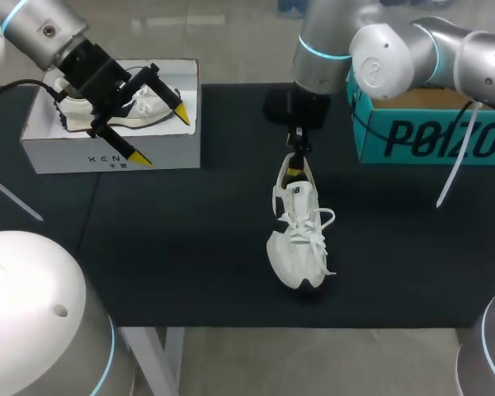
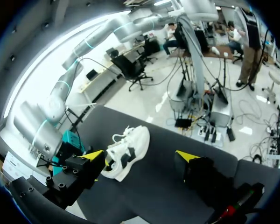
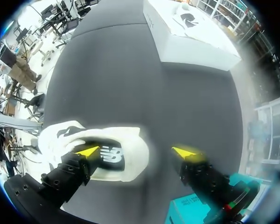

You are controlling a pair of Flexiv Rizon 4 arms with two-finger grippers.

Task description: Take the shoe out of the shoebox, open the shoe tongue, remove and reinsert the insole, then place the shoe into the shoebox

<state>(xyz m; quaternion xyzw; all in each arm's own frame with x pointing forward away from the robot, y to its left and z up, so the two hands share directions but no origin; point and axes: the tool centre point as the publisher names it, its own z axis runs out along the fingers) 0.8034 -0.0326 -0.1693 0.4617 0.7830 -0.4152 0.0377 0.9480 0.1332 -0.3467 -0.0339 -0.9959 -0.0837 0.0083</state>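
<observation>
shoe (image 1: 297, 239) on worktop (image 1: 190, 247), outside white shoebox (image 1: 66, 153)
right end effector (image 3: 136, 151) open over its heel; left end effector (image 1: 161, 134) open above shoebox

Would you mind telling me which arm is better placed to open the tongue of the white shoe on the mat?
Right, probably. The right gripper hangs open at the heel end of the white shoe, while the left gripper hovers over the white shoebox, well away.
</observation>
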